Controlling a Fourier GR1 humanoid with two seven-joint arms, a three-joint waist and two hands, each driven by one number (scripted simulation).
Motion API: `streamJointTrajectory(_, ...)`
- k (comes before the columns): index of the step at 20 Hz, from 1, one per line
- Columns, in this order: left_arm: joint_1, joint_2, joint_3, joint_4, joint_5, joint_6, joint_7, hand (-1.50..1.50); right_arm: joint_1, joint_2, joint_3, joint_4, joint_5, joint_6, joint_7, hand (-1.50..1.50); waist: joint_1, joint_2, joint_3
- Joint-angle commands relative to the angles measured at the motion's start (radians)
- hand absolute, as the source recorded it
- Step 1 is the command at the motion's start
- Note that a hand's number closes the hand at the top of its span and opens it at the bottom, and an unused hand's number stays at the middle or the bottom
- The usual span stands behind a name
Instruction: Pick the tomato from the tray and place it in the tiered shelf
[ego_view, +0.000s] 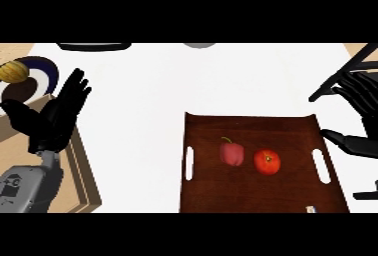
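The tomato (267, 162) lies untouched on the brown tray (221, 200), right of centre, just beside a red pepper (232, 153) on its left. The two look close but seem not to touch.

The right hand (353, 142) enters from the view's right edge, beside the tray's right handle slot, with the tomato a short way to the left of its fingers (334, 137). Only part of the hand shows; its fingers look fairly straight and spread, and they hold nothing. The left hand (59, 112) rests open at the far left, fingers up, over the light wooden box's edge, well apart from the tray.

The step in hand, as I judge it, is the reach and grasp. Doing it well would mean bringing the right hand over the tray's rim and down onto the tomato from its right and upper side. That keeps the fingers on the side away from the pepper, so it isn't nudged or caught up in the grip. The fingers should stay wide until they straddle the tomato, then curl round its middle, since a round fruit may roll if touched off-centre.

The dark frame at upper right (347, 75) is likely the shelf. The lift should clear the tray's rim before swinging that way.
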Motion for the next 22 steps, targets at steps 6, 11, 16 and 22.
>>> streamJointTrajectory(6, 0.001, 0.016, 0.015, 0.0, 0.016, -0.035, 0.011, 0.0, 0.001, -0.29, 0.155, -0.229, 0.085, 0.164, 0.391, -1.5, 0.005, -0.004, -0.006)
streamJointTrajectory(11, 0.01, -0.022, -0.022, 0.01, -0.01, -0.019, -0.008, 0.0, -0.054, -0.478, 0.277, -0.34, 0.388, 0.2, 0.502, -1.5, 0.014, -0.001, -0.009)
streamJointTrajectory(16, 0.005, -0.002, 0.003, -0.039, 0.009, -0.027, 0.034, 0.0, -0.149, -0.376, 0.467, -0.421, 0.508, 0.171, 0.787, -1.5, 0.026, 0.001, -0.002)
streamJointTrajectory(22, -0.035, -0.011, 0.012, -0.051, -0.003, -0.022, 0.083, 0.0, -0.272, -0.149, 0.652, -0.334, 0.665, 0.17, 0.943, -1.5, 0.019, 0.004, 0.0)
